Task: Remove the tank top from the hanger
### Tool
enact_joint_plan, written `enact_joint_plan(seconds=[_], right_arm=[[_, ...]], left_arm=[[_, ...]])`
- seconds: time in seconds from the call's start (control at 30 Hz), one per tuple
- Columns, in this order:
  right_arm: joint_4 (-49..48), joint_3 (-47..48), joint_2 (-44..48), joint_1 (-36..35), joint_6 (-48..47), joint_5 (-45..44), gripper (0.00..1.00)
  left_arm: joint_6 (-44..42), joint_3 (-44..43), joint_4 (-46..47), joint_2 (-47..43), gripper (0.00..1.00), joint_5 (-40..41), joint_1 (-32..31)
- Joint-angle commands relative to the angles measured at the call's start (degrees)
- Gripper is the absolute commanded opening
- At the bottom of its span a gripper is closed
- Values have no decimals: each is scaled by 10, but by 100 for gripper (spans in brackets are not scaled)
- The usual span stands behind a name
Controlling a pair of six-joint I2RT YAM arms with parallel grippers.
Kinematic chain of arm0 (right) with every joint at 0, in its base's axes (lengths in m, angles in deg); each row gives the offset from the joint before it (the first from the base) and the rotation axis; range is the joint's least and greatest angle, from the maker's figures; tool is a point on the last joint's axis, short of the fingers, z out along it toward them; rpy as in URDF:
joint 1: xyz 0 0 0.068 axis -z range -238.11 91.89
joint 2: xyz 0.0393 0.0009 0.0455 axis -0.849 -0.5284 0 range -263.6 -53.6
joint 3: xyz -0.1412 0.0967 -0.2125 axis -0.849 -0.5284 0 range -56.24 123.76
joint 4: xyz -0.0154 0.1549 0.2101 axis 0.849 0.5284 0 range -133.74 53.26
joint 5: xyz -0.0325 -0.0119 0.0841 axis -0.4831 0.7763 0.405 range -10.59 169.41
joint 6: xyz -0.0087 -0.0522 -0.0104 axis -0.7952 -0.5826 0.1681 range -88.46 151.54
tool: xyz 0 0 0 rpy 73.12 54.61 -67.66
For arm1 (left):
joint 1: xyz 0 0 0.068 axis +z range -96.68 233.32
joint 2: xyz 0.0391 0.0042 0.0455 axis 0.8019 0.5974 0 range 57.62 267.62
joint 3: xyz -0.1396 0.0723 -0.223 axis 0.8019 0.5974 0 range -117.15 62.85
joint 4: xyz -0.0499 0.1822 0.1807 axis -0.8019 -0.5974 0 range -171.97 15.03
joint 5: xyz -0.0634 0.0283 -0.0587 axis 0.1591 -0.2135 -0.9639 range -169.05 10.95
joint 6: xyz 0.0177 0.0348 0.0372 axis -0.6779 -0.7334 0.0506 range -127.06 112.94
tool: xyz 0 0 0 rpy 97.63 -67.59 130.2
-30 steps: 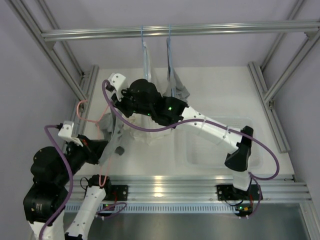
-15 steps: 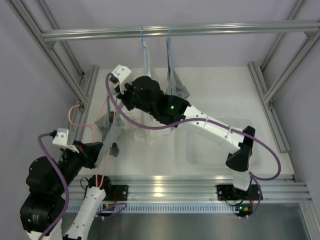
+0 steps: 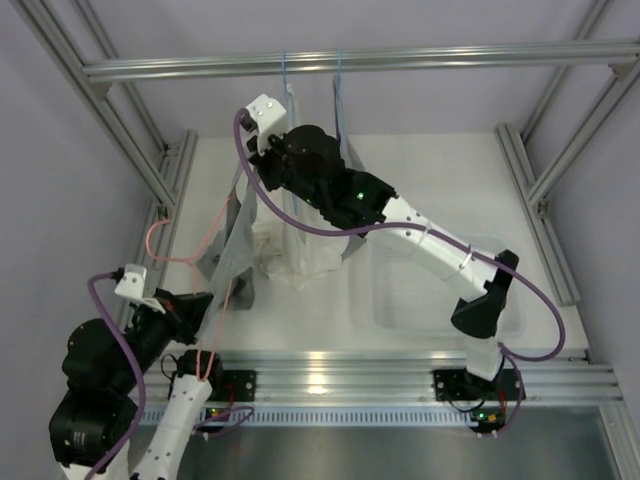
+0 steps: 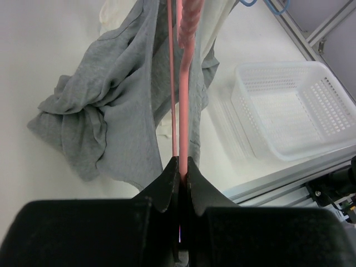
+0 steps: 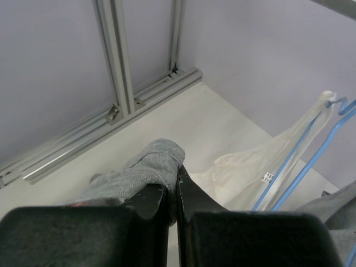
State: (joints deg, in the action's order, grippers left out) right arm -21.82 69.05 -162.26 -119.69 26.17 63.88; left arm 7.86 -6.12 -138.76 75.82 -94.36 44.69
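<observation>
Tank top (image 4: 111,111) on hanger (image 4: 183,83), basket (image 4: 289,111) on table (image 4: 44,55) to right

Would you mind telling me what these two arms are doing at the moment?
The left gripper is shut on a pink hanger, holding its lower end. The right gripper is shut on a fold of the grey tank top, held high up. The top drapes around the hanger, so it is not yet off.

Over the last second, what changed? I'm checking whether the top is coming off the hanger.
Right tool moved away toward the rear rail, drawing the grey tank top with it; left tool pulled the pink hanger slightly nearer. Both stayed shut; the basket stayed put.
</observation>
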Motion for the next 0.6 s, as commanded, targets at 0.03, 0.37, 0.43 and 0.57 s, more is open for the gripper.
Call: enact_joint_plan(seconds=[0.03, 0.37, 0.43, 0.57], right_arm=[[-48, 44, -15, 23, -6, 1, 0], [-45, 65, -46, 41, -6, 14, 0], [-42, 63, -47, 47, 3, 29, 0], [-37, 46, -43, 50, 4, 54, 0]], left_arm=[[2, 0, 8, -20, 0, -1, -2], [-10, -19, 17, -38, 0, -47, -15], [-11, -25, 17, -40, 0, -42, -15], [-12, -37, 19, -39, 0, -3, -18]])
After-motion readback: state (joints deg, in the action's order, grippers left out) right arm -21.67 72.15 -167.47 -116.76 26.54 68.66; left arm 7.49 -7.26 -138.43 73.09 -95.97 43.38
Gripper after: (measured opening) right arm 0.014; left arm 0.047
